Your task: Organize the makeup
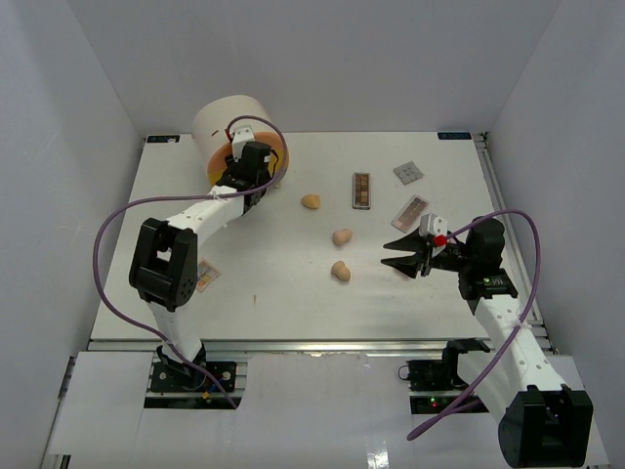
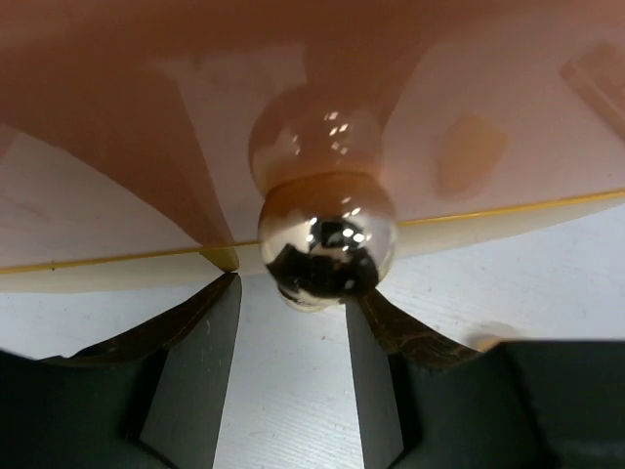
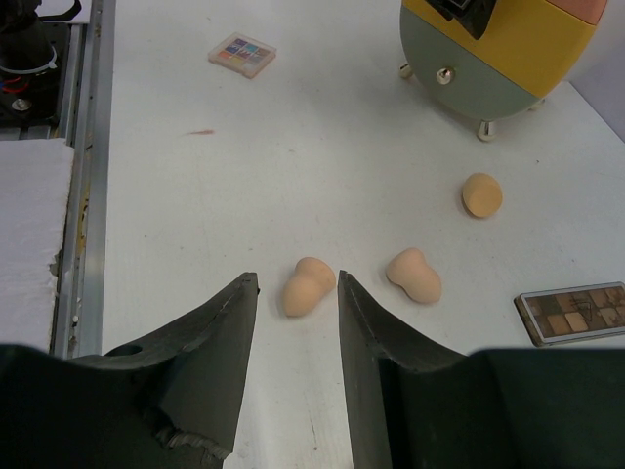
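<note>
Three tan sponges [image 1: 341, 272] lie in a loose line on the white table [image 1: 273, 303], near its middle and apart from one another; the nearest one lies just beyond the tips of the right gripper [image 1: 393, 254], not touching them. We see that gripper's jaws spread, with nothing between them, high over the table and pointing left. Behind the sponges lies a brown palette [image 1: 361, 191], flat and lengthwise. To its right are a pink palette [image 1: 411, 210], turned at an angle, and farther back a grey palette [image 1: 407, 172]. These three are apart from each other. A small palette of many colours [image 1: 206, 276] lies well apart from the rest, on the left side of the table beside the left arm's elbow.

At the back left corner stands the round cream drawer unit [image 1: 229, 122], with yellow and green fronts showing in the right wrist view. The left gripper [image 2: 293, 288] is up against it, one finger on each side of a shiny round knob [image 2: 327, 244] on an orange front. We cannot tell whether its jaws pinch the knob or only flank it
</note>
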{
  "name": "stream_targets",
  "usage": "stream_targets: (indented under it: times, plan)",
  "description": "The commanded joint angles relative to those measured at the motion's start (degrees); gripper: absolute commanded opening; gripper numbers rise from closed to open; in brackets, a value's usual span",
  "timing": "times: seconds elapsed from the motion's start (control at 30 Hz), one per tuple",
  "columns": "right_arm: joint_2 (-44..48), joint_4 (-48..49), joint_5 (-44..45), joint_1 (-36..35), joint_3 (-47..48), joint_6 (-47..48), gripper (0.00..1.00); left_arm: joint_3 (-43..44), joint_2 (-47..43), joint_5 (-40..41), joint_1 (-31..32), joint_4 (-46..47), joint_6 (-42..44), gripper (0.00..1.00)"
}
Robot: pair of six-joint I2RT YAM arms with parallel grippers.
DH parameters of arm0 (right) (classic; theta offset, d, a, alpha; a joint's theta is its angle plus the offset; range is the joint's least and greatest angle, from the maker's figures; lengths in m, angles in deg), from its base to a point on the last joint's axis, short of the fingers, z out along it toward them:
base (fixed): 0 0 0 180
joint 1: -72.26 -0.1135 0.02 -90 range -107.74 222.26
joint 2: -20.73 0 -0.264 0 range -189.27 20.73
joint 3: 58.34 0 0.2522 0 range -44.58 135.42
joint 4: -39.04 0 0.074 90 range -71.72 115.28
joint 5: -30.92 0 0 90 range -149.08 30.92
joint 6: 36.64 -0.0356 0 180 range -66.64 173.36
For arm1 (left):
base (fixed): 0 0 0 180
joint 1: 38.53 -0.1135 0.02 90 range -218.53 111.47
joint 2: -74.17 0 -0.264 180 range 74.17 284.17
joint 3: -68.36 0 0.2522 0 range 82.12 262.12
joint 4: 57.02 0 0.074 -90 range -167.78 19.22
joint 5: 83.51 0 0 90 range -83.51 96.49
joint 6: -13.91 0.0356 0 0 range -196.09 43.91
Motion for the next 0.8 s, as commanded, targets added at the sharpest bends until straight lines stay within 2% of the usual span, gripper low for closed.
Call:
stream_targets:
  times: [0.0, 0.13, 0.33, 0.47, 0.6, 0.77]
  plan:
    - [-0.2, 0.5, -0.5, 0.2, 0.2, 0.2, 0.45, 3.4, -0.4, 1.6, 0.0, 2.2, -0.6, 0.57]
    - [-0.3, 0.4, -0.4, 0.2, 0.3, 0.1, 0.45, 4.1, -0.2, 2.2, 0.0, 2.3, 0.2, 0.52]
    - [0.0, 0.5, -0.2, 0.2, 0.3, 0.2, 0.45, 2.7, -0.5, 1.5, 0.0, 2.0, -0.1, 0.28]
    - [0.0, 0.5, -0.1, 0.2, 0.3, 0.2, 0.45, 0.2, -2.4, -0.7, 0.1, 2.0, -1.3, 0.18]
    - [0.2, 0.4, -0.1, 0.3, 0.3, 0.2, 0.45, -4.0, -6.0, -2.2, 1.5, 2.2, -2.4, 0.13]
    - [0.1, 0.4, 0.3, 0.4, 0.2, 0.4, 0.45, -10.2, -11.2, -2.6, 4.1, 3.1, -3.8, 0.12]
